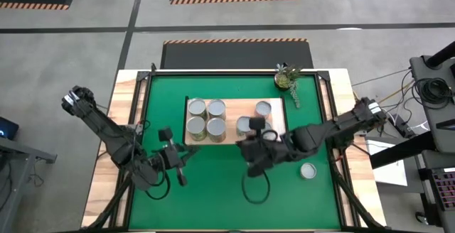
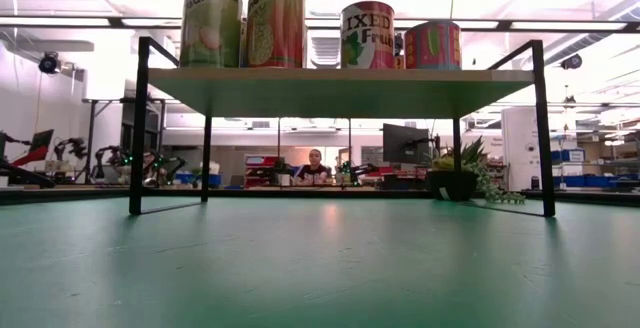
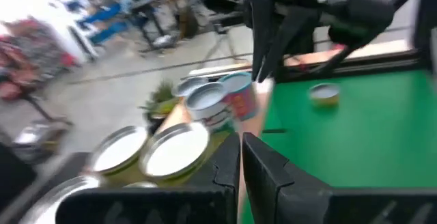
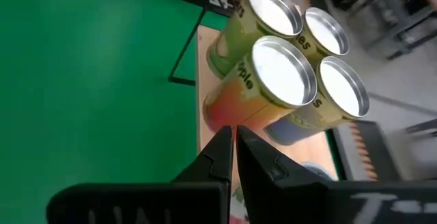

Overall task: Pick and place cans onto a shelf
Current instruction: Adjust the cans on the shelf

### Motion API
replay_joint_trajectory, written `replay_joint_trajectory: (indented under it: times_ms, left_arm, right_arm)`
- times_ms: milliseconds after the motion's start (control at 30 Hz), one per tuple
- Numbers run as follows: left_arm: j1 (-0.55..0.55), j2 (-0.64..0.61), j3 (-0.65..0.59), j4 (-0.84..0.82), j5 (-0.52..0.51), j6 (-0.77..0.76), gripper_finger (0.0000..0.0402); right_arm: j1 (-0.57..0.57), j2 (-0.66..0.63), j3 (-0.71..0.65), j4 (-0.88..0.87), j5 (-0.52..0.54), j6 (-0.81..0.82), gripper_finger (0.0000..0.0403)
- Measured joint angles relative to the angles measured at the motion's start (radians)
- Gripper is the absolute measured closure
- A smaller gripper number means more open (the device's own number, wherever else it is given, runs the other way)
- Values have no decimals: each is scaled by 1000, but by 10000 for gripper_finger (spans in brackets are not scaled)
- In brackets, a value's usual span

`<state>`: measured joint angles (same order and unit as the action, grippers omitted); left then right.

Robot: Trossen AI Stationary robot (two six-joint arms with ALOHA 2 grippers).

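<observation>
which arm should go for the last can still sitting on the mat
Right, probably. The loose can lies on the green mat just beside the right gripper. The left gripper sits farther off across the mat, near the shelf.

Shiny metal cans [image 1: 206, 117], wood shelf [image 1: 277, 120].

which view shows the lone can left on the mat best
The high view: the can stands alone on the green mat, clear of the shelf, beside the right gripper. The left wrist view shows it small and blurred. The low and right wrist views miss it.
</observation>
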<state>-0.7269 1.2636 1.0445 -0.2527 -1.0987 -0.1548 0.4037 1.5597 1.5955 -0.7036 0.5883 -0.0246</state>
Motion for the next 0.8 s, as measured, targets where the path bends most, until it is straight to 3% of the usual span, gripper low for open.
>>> replay_joint_trajectory:
  times_ms: [100, 333, 500, 800]
  left_arm:
    - [15, 0, 28, -21, 43, -15, 401]
    - [61, 0, 150, -226, 49, -79, 401]
    - [117, 0, 261, -441, 153, -149, 401]
    - [258, 0, 340, -612, 305, -176, 401]
  right_arm:
    - [51, 0, -18, 1, 64, 7, 394]
    - [132, -12, -60, 13, 71, 22, 394]
    - [168, -40, -108, 53, 123, 25, 394]
    - [184, -148, -289, 256, 122, -3, 394]
